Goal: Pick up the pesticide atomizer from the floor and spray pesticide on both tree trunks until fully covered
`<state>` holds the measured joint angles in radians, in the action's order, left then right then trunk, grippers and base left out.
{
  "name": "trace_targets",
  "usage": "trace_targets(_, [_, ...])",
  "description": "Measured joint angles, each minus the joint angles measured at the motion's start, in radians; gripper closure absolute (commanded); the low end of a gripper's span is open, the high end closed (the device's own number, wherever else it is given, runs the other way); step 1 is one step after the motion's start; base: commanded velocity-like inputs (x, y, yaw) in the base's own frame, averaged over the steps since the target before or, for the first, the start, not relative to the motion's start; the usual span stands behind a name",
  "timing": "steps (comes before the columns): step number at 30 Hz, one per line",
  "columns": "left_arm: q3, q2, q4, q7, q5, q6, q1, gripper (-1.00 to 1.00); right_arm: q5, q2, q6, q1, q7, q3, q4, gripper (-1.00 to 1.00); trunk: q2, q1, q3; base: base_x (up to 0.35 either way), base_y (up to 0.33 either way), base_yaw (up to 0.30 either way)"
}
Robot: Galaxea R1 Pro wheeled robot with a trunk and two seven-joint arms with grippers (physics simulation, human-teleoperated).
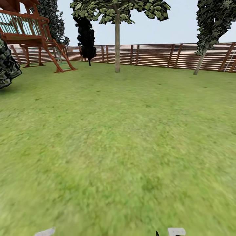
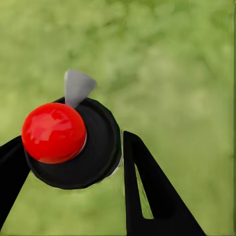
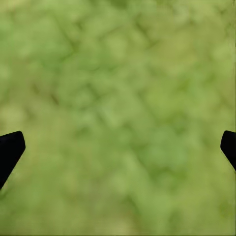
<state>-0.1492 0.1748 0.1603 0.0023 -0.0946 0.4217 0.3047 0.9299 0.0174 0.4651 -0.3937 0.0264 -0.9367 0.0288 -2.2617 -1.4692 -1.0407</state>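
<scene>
left gripper (image 2: 69,162) is clamped on the pesticide atomizer (image 2: 73,142); right gripper (image 3: 118,147) is spread, empty. the tree trunk (image 1: 117,49) by the fence (image 1: 157,55) looks unsprayed.

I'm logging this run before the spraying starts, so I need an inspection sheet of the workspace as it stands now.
Surface: green lawn, open grass ahead of the robot.
Job's things: pesticide atomizer, black round body with red ball top and grey nozzle, sits between the left gripper's fingers; one tall tree with a straight bare tree trunk stands far ahead by the fence; no spray specks can be made out at this distance.
Clutter: nothing seen on the grass.
Grippers: left gripper shut on the atomizer; right gripper open over grass, holding nothing.
Cables: nothing seen.
Surroundings: brown slatted fence, red wooden play structure, dark-leaved trees.
</scene>
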Motion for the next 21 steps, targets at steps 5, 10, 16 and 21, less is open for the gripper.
trace_targets(5, [0.000,0.000,0.000,0.000,0.000,0.000,0.000,1.00,0.000,0.000,0.000,0.000,0.000,0.000,0.000,-1.00,0.000,0.000,0.000,0.341,0.000,0.000])
trace_targets(10, [0.000,-0.001,0.000,0.000,0.000,0.000,0.000,1.00,0.000,0.000,0.000,0.000,0.000,0.000,0.000,-1.00,0.000,0.000,0.000,0.341,0.000,0.000])
trace_targets(16, [0.000,-0.002,0.000,0.000,0.001,0.000,0.000,1.00,0.000,0.000,0.001,0.000,0.000,0.000,0.000,-1.00,0.000,0.000,0.000,0.341,0.000,0.000])
trace_targets(21, [0.000,-0.002,0.000,0.000,0.001,0.000,0.000,1.00,0.000,0.000,0.001,0.000,0.000,0.000,0.000,-1.00,0.000,0.000,0.000,0.341,0.000,0.000])
